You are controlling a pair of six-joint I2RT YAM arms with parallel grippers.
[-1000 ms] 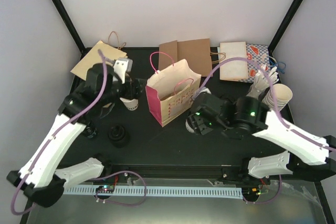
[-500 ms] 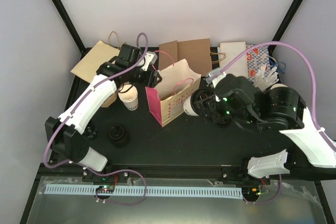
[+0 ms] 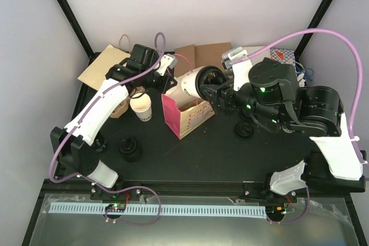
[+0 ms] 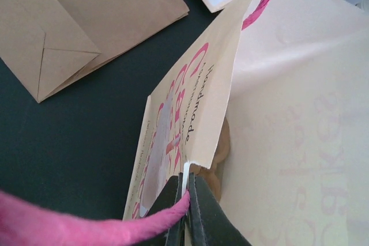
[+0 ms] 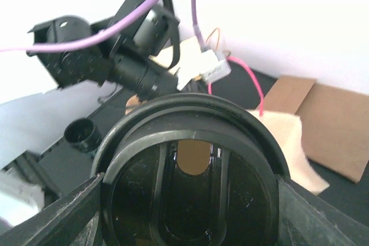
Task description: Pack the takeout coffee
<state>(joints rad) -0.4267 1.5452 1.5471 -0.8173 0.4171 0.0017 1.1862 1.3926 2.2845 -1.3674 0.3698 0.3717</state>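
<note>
Sideways, a black-lidded cup [image 3: 193, 83] is hanging over the pink bag [image 3: 190, 116].
Another paper cup [image 3: 141, 106] is standing open left of it; the right gripper [image 3: 213, 86] is clasping the lidded cup, the left gripper [image 4: 185, 200] pinching the bag's far-left rim.

The left arm [image 3: 95, 113] stretches from its near-left base toward the far side, wrist bent rightward. The left gripper [image 4: 186, 188] is pinched tight on the rim of the paper bag [image 4: 213, 102]. The right arm [image 3: 323, 119] stands folded, forearm pointing left, and the right gripper [image 3: 214, 86] clasps a lidded white cup [image 3: 193, 82] sideways in the air.
</note>
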